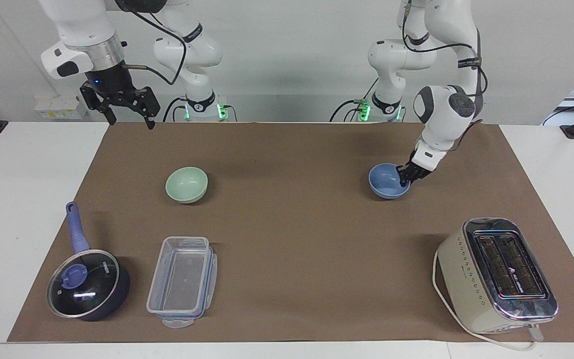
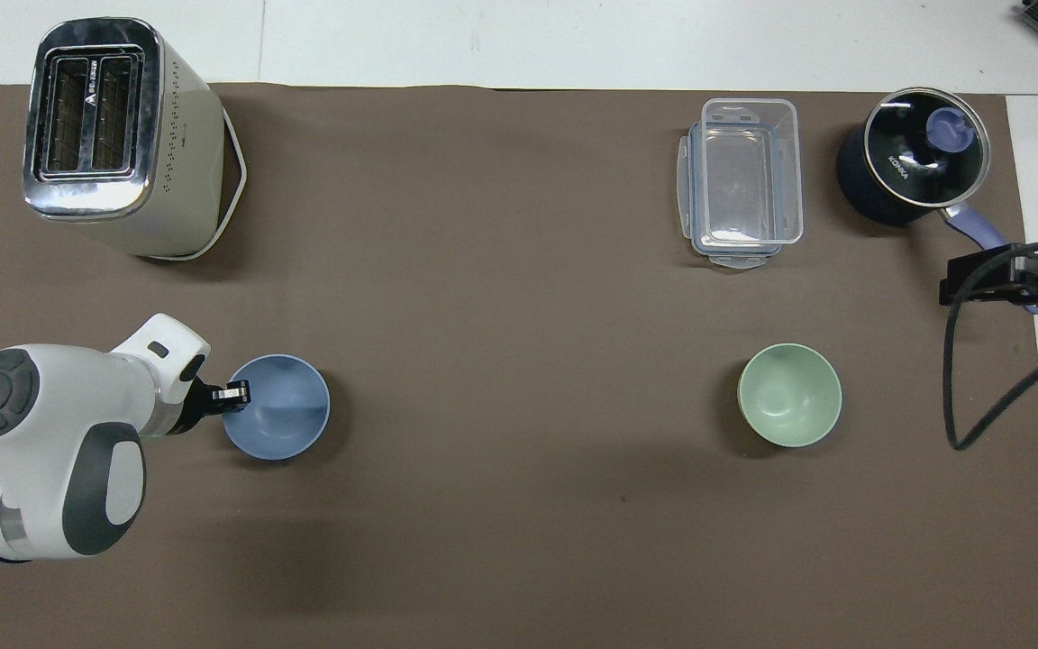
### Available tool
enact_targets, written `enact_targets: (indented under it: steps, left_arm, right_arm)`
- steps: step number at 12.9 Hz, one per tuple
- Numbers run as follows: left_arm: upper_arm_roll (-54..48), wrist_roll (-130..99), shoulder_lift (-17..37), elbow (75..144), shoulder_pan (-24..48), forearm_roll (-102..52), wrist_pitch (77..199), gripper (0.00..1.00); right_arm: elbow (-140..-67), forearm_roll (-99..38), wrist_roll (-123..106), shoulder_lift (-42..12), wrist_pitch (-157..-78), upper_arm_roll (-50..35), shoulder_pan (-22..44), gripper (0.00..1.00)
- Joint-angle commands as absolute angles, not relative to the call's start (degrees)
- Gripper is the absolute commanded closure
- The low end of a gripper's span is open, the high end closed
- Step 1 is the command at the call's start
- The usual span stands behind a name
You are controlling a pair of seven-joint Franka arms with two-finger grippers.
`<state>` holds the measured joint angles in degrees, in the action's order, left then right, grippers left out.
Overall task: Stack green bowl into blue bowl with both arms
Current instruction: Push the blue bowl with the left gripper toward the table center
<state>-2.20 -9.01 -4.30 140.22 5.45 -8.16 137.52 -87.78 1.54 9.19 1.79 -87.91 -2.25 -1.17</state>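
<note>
Brown mat [image 1: 292, 234] covering a white table [image 1: 23, 199], holding five items. Blue bowl [image 1: 388, 182] [image 2: 277, 407]: on the mat toward the left arm's end, tilted slightly, its rim pinched on the side toward that end. Left gripper [image 1: 407, 175] [image 2: 229, 395]: down at the blue bowl, fingers clenched on the rim, one inside and one outside the wall, the white forearm slanting up from it. Green bowl [image 1: 186, 185] [image 2: 789, 395]: upright on the mat toward the right arm's end, well apart from the blue bowl, about as near the robots as that bowl, nothing touching it. Right gripper [image 1: 126, 112] [image 2: 1015, 281]: raised over the mat's corner at the right arm's end, fingers spread and released, holding nothing; this arm waits. Dark pot [image 1: 89, 285] [image 2: 906, 169] with glass lid and blue handle [image 1: 76, 228]: farther from the robots than the green bowl, at the right arm's end of the mat. Clear plastic box [image 1: 182, 280] [image 2: 742, 184]: just beside the pot, toward the middle of the table, open side up. Cream toaster [image 1: 496, 274] [image 2: 122, 135] with chrome top: at the left arm's end, farther from the robots than the blue bowl, its white cord [image 1: 439, 289] looping round its base
</note>
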Motion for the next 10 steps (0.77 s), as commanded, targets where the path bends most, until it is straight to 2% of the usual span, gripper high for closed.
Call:
enact_targets:
  steps: [1,3,6,10]
  left_arm:
    - [-1.85,-10.90,-4.66,136.69,7.21,-7.56,133.09,1.00]
    - [-1.85,-12.29,-4.57,133.69,8.87,-7.73,130.44,1.00]
    - [-1.85,-16.25,-4.48,133.07,13.87,-8.26,131.22,1.00]
    - [-1.85,-24.85,-4.48,133.33,24.14,-9.22,133.32,1.00]
  right_arm:
    - [-87.45,1.67,8.26,1.93,-87.54,-2.64,-1.67,0.00]
    - [-87.45,1.67,8.26,1.93,-87.45,-2.64,-1.67,0.00]
    - [-87.45,1.67,8.26,1.93,-87.45,-2.64,-1.67,0.00]
    - [-87.45,1.67,8.26,1.93,-87.45,-2.64,-1.67,0.00]
